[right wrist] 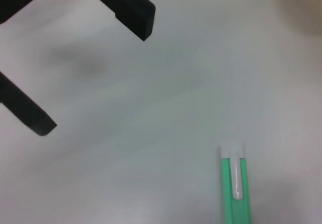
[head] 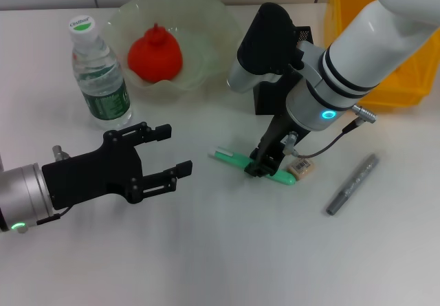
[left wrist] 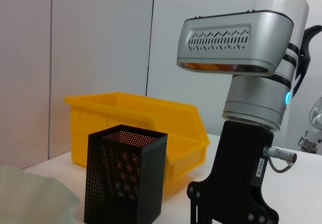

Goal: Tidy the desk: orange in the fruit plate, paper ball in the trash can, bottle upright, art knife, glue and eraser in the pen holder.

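Straddling the green art knife (head: 253, 166), right gripper (head: 262, 163) fingers, grip unclear | eraser (head: 302, 168) just beside them | left gripper (head: 159, 156) hovers wide open, empty

We see a smooth matt white counter (head: 206, 251); fruit plate (head: 206, 17) is translucent glossy glass, pale green; orange (head: 155, 55) has a matt red skin; bottle (head: 98, 72) is clear shiny plastic with a printed label; trash can (left wrist: 131, 118) is glossy yellow plastic; pen holder (left wrist: 125, 176) is matt black metal mesh; both tools, left tool (head: 161, 156) and right tool (head: 265, 163), are matt black; arm shells are glossy white plastic
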You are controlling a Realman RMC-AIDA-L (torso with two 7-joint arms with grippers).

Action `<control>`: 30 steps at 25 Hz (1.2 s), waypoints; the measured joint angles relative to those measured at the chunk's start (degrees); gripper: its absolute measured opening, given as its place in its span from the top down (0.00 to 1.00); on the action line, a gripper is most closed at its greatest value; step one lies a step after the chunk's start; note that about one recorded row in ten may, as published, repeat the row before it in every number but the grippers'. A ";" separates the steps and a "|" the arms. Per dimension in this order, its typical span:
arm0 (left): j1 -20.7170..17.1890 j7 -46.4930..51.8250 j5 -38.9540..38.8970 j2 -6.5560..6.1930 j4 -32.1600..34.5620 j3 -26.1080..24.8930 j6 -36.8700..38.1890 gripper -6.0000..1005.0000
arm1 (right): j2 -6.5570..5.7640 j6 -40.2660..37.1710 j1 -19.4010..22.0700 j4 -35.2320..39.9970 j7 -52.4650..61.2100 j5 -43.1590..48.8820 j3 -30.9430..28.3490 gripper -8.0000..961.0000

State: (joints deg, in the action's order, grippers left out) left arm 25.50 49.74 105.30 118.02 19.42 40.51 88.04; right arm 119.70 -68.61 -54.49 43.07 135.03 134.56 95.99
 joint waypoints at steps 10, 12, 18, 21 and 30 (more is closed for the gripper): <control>0.09 0.00 0.00 0.02 0.00 0.00 -0.16 0.26 | 0.00 0.06 0.00 0.00 -0.64 0.00 -0.02 0.79; 0.08 0.00 0.00 0.02 0.00 0.00 -0.16 0.26 | 0.00 0.08 0.00 0.00 -0.64 0.01 -0.02 0.80; 0.26 0.01 0.00 0.02 0.00 0.00 -0.16 0.26 | -0.01 0.04 0.14 0.22 -0.65 -0.03 -0.42 0.82; 0.26 0.01 0.00 0.03 0.00 0.00 -0.15 0.26 | -0.22 -0.34 1.56 2.69 -0.75 -0.27 -1.56 0.82; 0.25 0.23 0.00 0.02 0.49 0.00 -0.24 0.26 | -0.50 -6.32 9.66 13.49 -8.42 -5.35 -13.23 0.82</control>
State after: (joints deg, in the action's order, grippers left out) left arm 25.75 49.97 105.30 118.03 19.92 40.52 87.80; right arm 119.20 -74.92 -44.84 56.56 126.61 129.21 82.76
